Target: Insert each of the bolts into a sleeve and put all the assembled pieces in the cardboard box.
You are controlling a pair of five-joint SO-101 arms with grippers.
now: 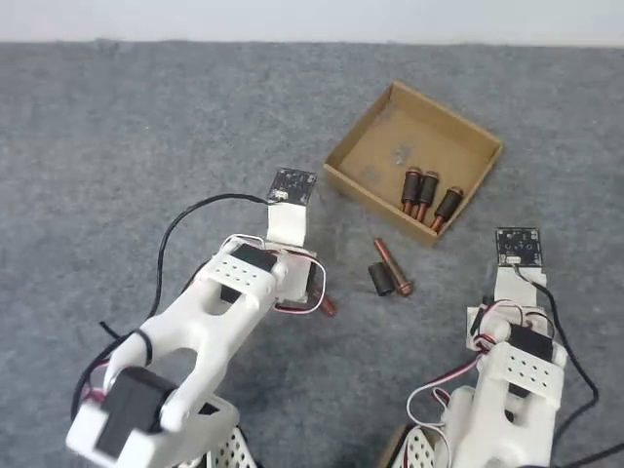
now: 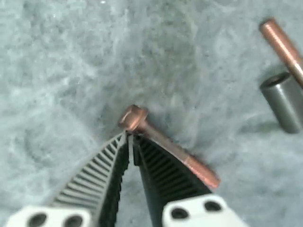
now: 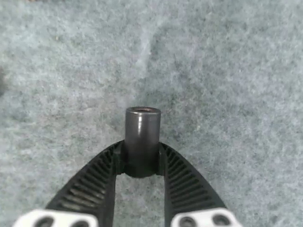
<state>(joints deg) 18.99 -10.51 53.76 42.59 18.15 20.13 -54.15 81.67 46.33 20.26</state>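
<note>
In the left wrist view my left gripper is shut, its tips touching a copper bolt just under the head; the shaft runs along the outside of one finger, not between them. From above, that bolt's end pokes out beside the left gripper. My right gripper is shut on a dark sleeve that points away from the wrist over the carpet. A second bolt and a loose sleeve lie side by side near the cardboard box, which holds three assembled pieces.
Grey carpet covers the whole table. The box sits at the back right, its near wall a short way beyond the loose bolt and sleeve. The right arm stands at the front right, the left arm at the front left.
</note>
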